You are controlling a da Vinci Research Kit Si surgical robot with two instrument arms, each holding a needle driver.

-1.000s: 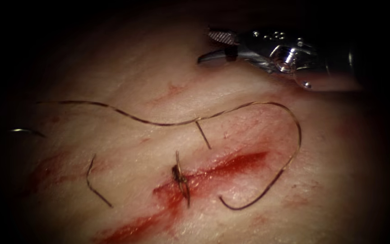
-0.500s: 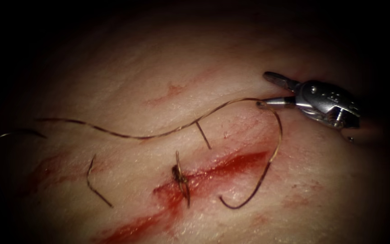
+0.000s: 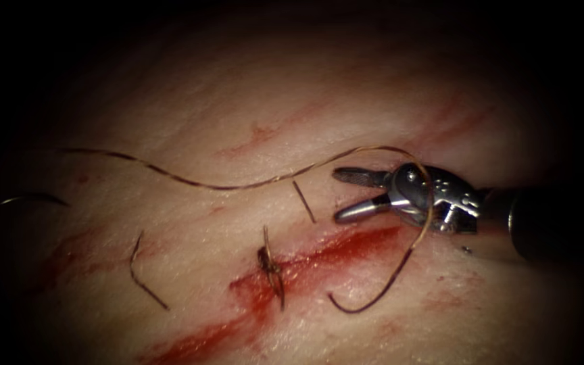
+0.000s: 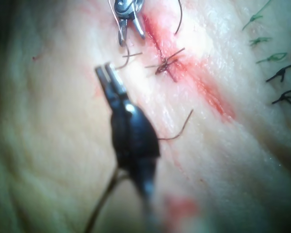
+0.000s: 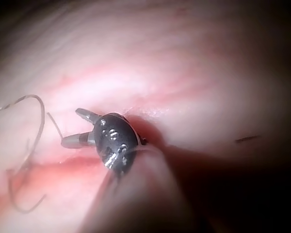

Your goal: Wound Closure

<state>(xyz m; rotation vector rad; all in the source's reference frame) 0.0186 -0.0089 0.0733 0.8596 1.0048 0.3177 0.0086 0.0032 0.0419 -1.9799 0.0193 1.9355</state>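
Observation:
The right tool (image 3: 337, 195) lies just above the right end of the red cut (image 3: 346, 245), jaws open with nothing between them. The long thread (image 3: 238, 186) runs in from the left, arches over this tool's wrist and curls down around the right end of the cut to where it enters the tissue. A tied knot (image 3: 270, 262) sits on the cut. At the far left a thin curved glint, apparently the needle (image 3: 32, 198), lies on the tissue, held by neither tool. The left tool (image 4: 106, 74) hovers over the tissue beside the knot (image 4: 164, 65), facing the right tool (image 4: 132, 39). The right wrist view shows the right tool (image 5: 70, 127) and thread loop (image 5: 39, 116).
Two cut ends of thread lie loose: a short one (image 3: 303, 201) just left of the right tool's jaws and a bent one (image 3: 144, 274) left of the knot. Red fluid marks the tissue (image 3: 190, 108) along the cut. Older dark and green stitches (image 4: 281, 73) sit beyond the cut.
The right tool came down from the upper back, met the thread's arch, then moved left and down to just above the cut. The thread loop shifted left and now drapes over its wrist.

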